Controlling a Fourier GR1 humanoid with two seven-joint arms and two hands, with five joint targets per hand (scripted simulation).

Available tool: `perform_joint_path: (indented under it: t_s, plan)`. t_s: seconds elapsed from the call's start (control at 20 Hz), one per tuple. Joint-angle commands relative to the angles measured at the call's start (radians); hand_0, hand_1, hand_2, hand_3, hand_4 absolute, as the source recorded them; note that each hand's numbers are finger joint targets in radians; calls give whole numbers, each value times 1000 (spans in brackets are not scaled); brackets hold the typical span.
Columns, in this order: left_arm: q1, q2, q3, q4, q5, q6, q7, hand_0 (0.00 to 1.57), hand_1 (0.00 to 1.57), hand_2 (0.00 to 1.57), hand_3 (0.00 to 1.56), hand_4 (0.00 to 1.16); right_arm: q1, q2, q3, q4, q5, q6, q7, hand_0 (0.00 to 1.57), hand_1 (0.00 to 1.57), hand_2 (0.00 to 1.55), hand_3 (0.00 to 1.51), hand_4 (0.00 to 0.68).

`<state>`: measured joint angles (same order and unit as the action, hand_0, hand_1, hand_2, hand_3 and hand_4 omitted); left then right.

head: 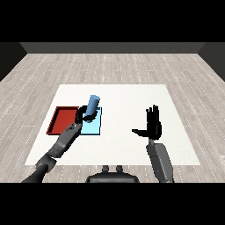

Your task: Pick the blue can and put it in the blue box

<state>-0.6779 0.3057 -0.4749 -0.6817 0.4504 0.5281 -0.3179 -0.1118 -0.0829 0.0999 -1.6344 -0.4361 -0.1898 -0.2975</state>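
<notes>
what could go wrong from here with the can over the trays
1. The blue can is tilted in the left hand, so if released like this it may topple or roll rather than stand in the light blue tray.
2. The red tray lies right beside the light blue one, so a release slightly off to that side could land the can in the wrong tray.

A white table (123,132) stands on a pale wooden plank floor (114,66). Two shallow trays lie directly on its left part, side by side and touching: a red tray (61,119) on the outside and a light blue tray (93,127) just right of it.
</notes>
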Motion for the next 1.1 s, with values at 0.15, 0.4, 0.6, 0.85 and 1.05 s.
perform_joint_path:
  t_s: [0.15, 0.4, 0.6, 0.85, 1.05]
  plan:
    - [-125, -24, -45, 330, -80, -4, 231, 1437, 1437, 1353, 1181, 940, 18, -4, -20, -14, -23, 17, 5, 0, 0, 0, 0, 0]
    - [-103, -146, -71, 518, -117, 12, 303, 650, 650, 585, 236, 917, 36, -1, -50, 35, -42, 42, -29, 0, 0, 0, 0, 0]
    - [-147, -154, -7, 613, -94, 29, 310, 1321, 1321, 1152, 203, 752, -59, -13, -91, 190, -32, 63, -56, 0, 0, 0, 0, 0]
    - [-140, -152, 88, 634, -28, -14, 262, 1170, 1170, 1021, 0, 686, -13, -10, -55, 103, -8, 35, -13, 0, 0, 0, 0, 0]
    - [-168, -124, 54, 673, -87, -89, 291, 0, 0, 0, 0, 0, -17, 6, -88, 103, -42, 52, -32, 0, 0, 0, 0, 0]
